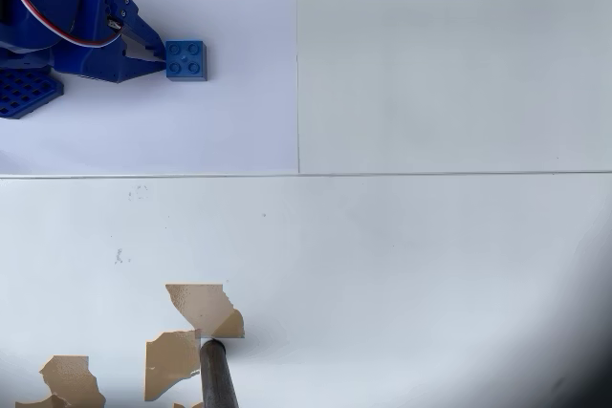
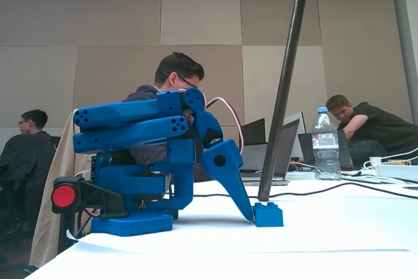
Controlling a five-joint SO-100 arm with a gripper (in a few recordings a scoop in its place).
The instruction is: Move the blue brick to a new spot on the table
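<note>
The blue brick [image 1: 185, 59] [image 2: 268, 214] is a small square piece with four studs. It rests flat on a white paper sheet [image 1: 220, 121] at the upper left of the table [image 1: 430, 265]. My gripper [image 1: 161, 55] [image 2: 248, 213] reaches down from the blue arm [image 1: 67, 35] [image 2: 150, 129]. Its fingers converge to a point right at the brick's left side in both views. The jaws look shut, and the brick lies beside the tip, not between the fingers.
A dark stand pole [image 1: 218, 375] [image 2: 281, 109] rises from the table near brown chipped patches [image 1: 206, 308]. A blue perforated plate [image 1: 24, 93] lies by the arm's base. In the fixed view, a water bottle [image 2: 324, 143], laptops and seated people are behind the table.
</note>
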